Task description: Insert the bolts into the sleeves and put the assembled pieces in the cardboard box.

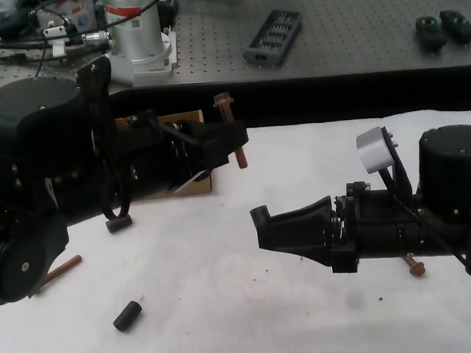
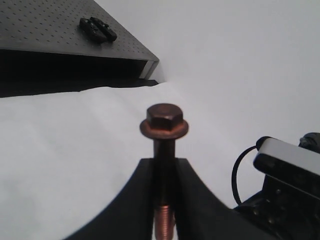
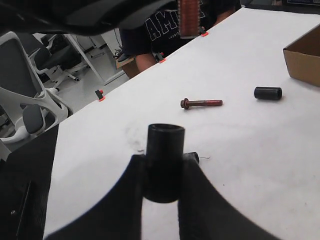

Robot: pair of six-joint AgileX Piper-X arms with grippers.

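While my left fingers (image 2: 135, 200) clamp the bolt (image 2: 164, 125) mid-shank, I judge it stiff, probably slick; right fingers (image 3: 125, 200) pinch the rigid sleeve (image 3: 165, 145).

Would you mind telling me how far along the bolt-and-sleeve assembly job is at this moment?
Early on. Done: nothing confirmable; the cardboard box is mostly hidden behind the left arm. In hand: the left gripper holds a bolt, the right gripper a sleeve, not yet joined. Left: joining and boxing them, then a loose sleeve, a second sleeve, a loose bolt and a second bolt.
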